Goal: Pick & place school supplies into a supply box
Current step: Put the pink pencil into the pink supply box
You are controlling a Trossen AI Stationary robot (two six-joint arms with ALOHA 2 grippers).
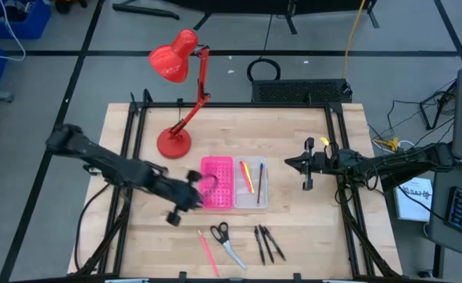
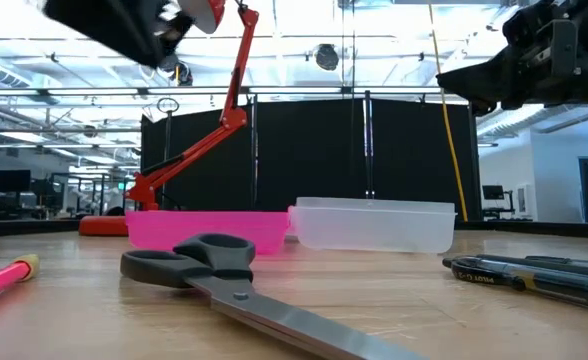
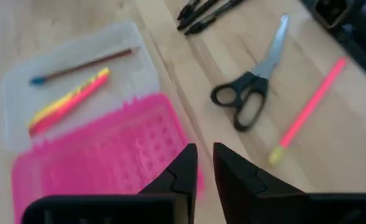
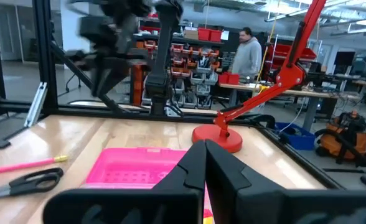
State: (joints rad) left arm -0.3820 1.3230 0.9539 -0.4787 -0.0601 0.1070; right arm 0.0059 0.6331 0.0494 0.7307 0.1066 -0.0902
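I hover my left end effector (image 3: 205,163), fingers nearly together and empty, over the pink box (image 1: 218,182); next I reach beyond it for the scissors (image 3: 253,84).

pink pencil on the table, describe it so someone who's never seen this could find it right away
Start at the supply box in the middle of the table, then look toward the table's near edge. Left of the scissors lies the pink pencil, alone. It is the only bright pink stick there; the three dark pens lie right of the scissors.
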